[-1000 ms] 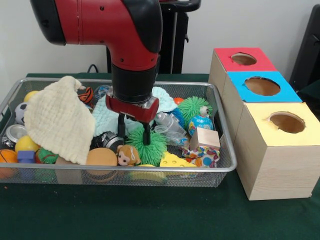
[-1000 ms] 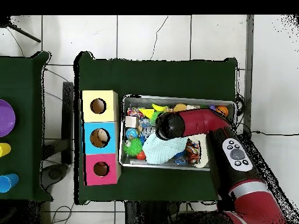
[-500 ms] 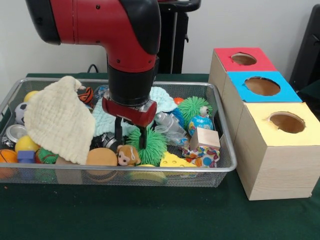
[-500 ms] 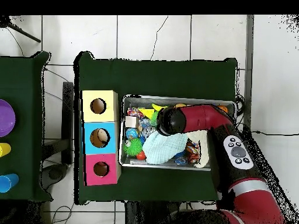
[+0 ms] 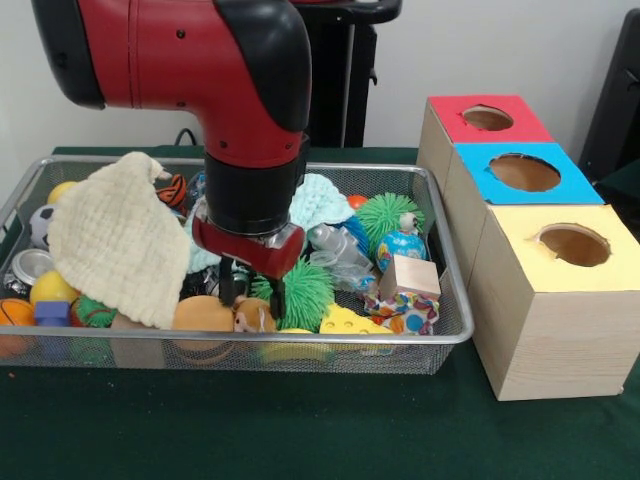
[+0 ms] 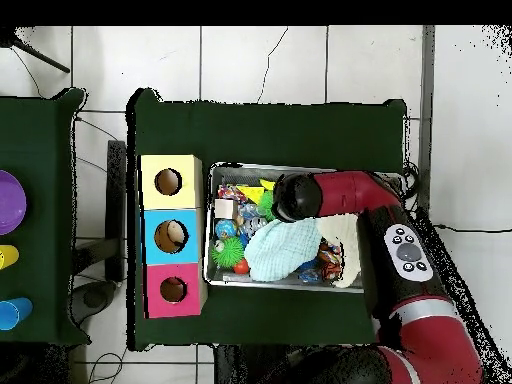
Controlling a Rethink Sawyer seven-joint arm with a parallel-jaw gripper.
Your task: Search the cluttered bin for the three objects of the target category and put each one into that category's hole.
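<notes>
The Sawyer's gripper point(image 5: 250, 292) hung low in the wire bin point(image 5: 452, 262), jaws apart over a small plush dog point(image 5: 253, 318) beside a green spiky ball point(image 5: 305, 290); nothing was yet clamped. The three holes in the red box point(image 5: 487, 118), blue box point(image 5: 524, 172) and yellow box point(image 5: 573, 244), right of the bin, showed nothing inside but a pale object in the blue one, so sorting seemed barely begun. Counted: three boxes, two green spiky balls, two cloths, one wooden block point(image 5: 409, 276); smaller toys behind the arm could not be counted reliably.
</notes>
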